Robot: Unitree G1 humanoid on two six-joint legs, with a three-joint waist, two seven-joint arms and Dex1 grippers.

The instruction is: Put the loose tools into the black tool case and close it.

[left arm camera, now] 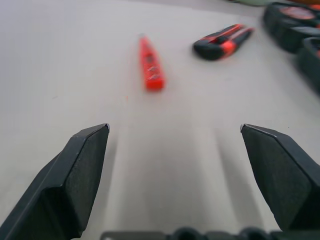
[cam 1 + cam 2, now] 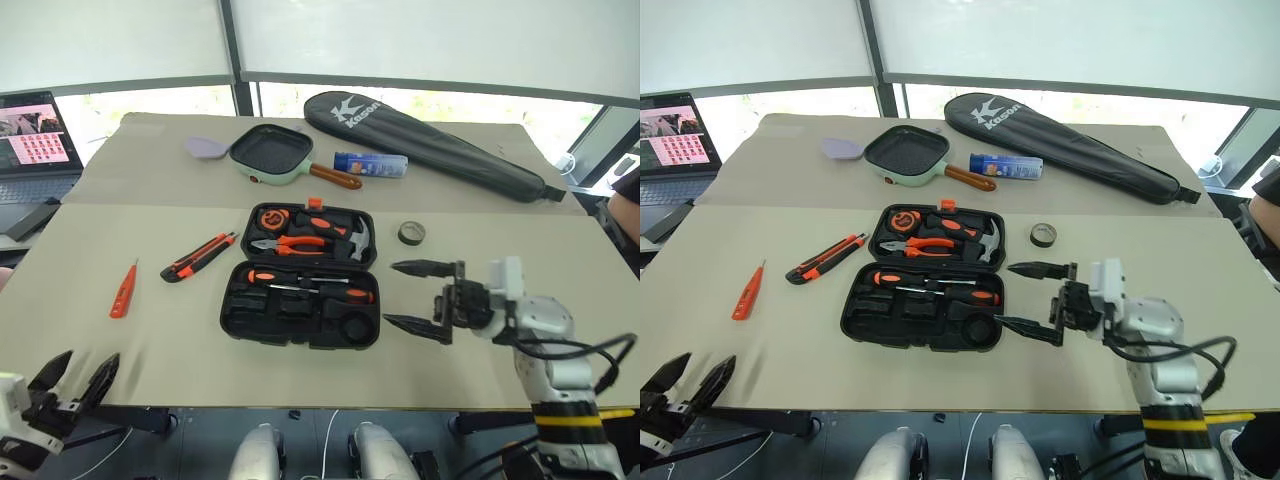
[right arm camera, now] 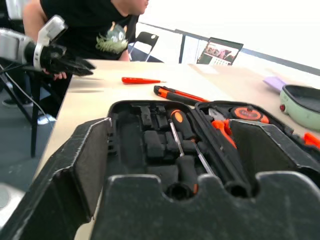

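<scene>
Black tool case (image 2: 300, 290): lies open in the middle of the beige table (image 2: 150, 360), with moulded slots in both halves.
Near half of the case: two screwdrivers (image 2: 310, 285) with black-and-orange handles lie side by side in their slots.
Far half of the case: orange-handled pliers (image 2: 290, 243) and a steel-headed hammer (image 2: 358, 240) sit in place.
Utility knife (image 2: 198, 256): orange and black, on the table just left of the case.
Slim orange screwdriver (image 2: 123, 290): further left, well apart from the case.
Tape roll (image 2: 411, 233): small and dark grey, on the table near the case's far right corner.
Right gripper (image 2: 415, 297): hangs just right of the case, fingers pointing at it, jaws spread wide and empty.
Left gripper (image 2: 78, 375): over the table's near left edge, jaws wide apart, holding nothing.
Far end of the table: a long black zippered bag (image 2: 430, 145), a green pan (image 2: 270, 152) and a blue can (image 2: 370, 164).
</scene>
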